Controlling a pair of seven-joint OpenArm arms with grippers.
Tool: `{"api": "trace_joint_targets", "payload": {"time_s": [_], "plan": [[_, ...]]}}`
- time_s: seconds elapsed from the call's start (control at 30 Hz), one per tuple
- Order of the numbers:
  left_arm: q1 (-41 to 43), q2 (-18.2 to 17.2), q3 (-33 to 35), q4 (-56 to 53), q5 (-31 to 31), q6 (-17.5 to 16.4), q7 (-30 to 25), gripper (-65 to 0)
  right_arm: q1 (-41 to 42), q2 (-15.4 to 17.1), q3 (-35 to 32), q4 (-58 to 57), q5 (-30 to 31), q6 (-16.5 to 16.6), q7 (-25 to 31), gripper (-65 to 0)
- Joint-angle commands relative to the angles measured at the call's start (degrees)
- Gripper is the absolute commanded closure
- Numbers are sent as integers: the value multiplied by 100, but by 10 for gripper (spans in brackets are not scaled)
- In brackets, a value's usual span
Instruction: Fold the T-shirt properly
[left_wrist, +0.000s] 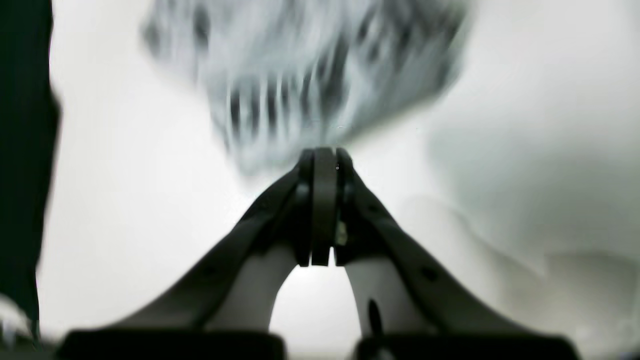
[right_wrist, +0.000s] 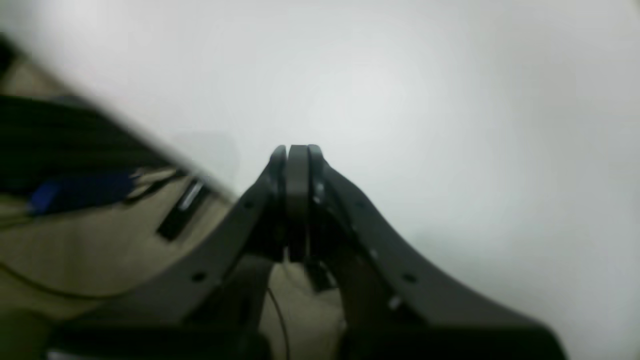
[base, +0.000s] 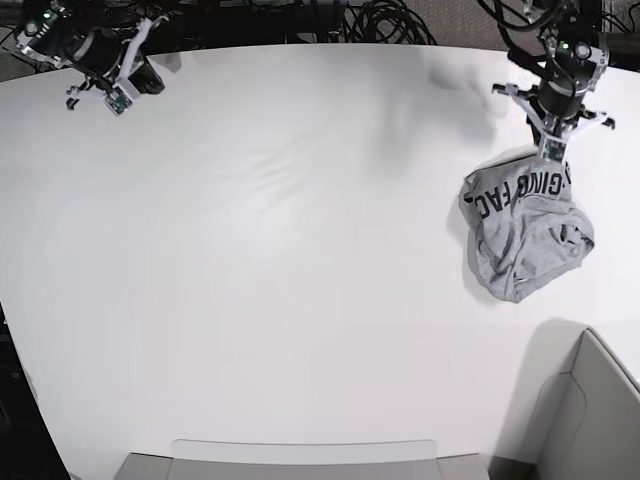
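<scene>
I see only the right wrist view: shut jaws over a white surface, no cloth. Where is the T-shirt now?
Observer: The T-shirt lies crumpled on the table top on the base view's right, far from your right gripper.
Operator: Is the other arm near it?
Observer: Yes. The left gripper is above the table near the shirt, jaws shut.
Operator: Does it hold cloth?
Observer: Its wrist view is blurred; cloth lies on the table well below the tips, so I see no grip.
Operator: Which side faces up?
Observer: Black letters show on the upper part.
</scene>
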Motion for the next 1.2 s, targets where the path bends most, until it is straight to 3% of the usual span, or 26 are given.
{"api": "trace_joint_targets", "payload": {"time_s": [0.0, 0.1, 0.27, 0.4, 0.5, 0.63, 0.7, 0.83, 0.93, 1.07, 1.17], "plan": [[218, -45, -119, 125, -34, 25, -112, 0, -336, 137, 270, 99, 459, 89, 119, 0], [798, -63, -339, 125, -78, 25, -112, 0, -1127, 304, 990, 91, 1400, 89, 101, 0], [2099, -54, -410, 125, -887, 25, -103, 0, -1989, 313, 1412, 91, 1435, 89, -347, 0], [2908, -54, -418, 116, -1283, 25, -103, 0, -2525, 277, 1272, 82, 1400, 89, -594, 0], [3119, -54, -348, -16, -1327, 25, -103, 0, -2648, 313, 656, 56, 802, 89, -594, 0], [2891, -177, 276, -1150, -1283, 25, -121, 0, -1989, 154, -1313, -147, -1211, 89, -594, 0], [2557, -247, 645, -1800, -1283, 25, -121, 0, -1584, 23, -2007, -595, -1818, 89, -585, 0], [2486, -256, 1041, -2943, -1283, 25, -411, 0, -951, 23, -2614, -1949, -1923, 89, -550, 0], [2205, -405, 1305, -3998, -1274, 25, -754, 0, -494, 49, -2842, -3171, -1958, 89, -110, 0], [1537, -537, 1709, -5062, -1274, 25, -807, 0, 104, 348, -4135, -4120, -2108, 89, 4, 0], [1176, -537, 1938, -5598, -1274, 25, -947, 0, 543, 401, -4803, -4727, -2248, 89, 22, 0]]}}
